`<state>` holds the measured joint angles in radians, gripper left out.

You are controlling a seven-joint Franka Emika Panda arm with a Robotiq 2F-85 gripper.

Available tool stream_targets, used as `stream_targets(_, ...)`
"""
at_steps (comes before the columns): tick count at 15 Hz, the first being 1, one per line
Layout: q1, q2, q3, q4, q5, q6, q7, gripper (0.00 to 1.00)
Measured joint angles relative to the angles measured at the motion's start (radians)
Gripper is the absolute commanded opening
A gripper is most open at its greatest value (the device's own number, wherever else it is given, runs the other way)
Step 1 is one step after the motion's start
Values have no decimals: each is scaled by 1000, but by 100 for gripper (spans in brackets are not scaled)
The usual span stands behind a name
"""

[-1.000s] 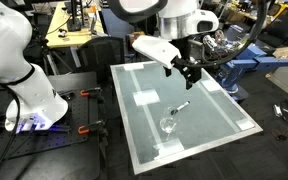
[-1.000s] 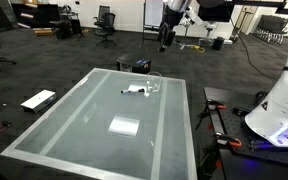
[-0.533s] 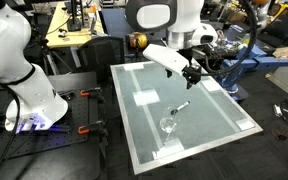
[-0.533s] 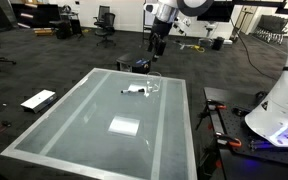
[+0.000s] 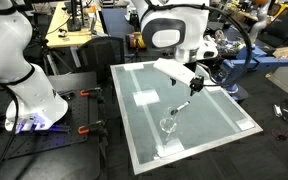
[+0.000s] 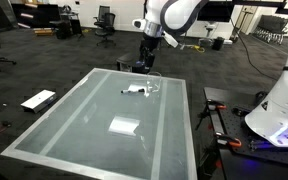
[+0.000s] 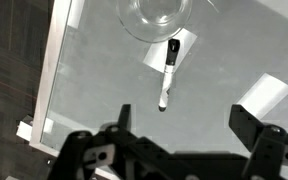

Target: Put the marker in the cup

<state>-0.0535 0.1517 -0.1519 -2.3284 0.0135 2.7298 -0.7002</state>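
Note:
The marker [image 7: 169,70], white with a black cap end, lies flat on the glass tabletop. It also shows in both exterior views [image 5: 182,106] [image 6: 132,91]. The clear cup [image 7: 156,15] stands upright just beyond the marker's dark end, and also shows in both exterior views [image 5: 168,125] [image 6: 150,86]. My gripper [image 7: 184,128] is open and empty, with both fingers [image 7: 119,125] spread wide. It hangs in the air above the table, short of the marker, as both exterior views show [image 5: 196,82] [image 6: 147,58].
The table [image 5: 224,115] is a framed glass top with white patches on it [image 5: 147,97] [image 6: 124,126] [image 7: 264,98]. Its edge [image 7: 52,75] runs down the left of the wrist view, with dark carpet beyond. A white robot base [image 5: 29,100] stands beside the table.
The arm has swung and lowered the open gripper toward the table, closer to the marker. The marker and cup have not moved.

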Motion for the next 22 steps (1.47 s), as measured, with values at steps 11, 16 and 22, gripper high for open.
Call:
stream_targets(11,-47,242,72,78,-73,131,119,100)
stream_targets(16,-51,247,75,86,-80,131,120,100)
stream_targets(22,-112,280,143,112,-88,128,119,100)
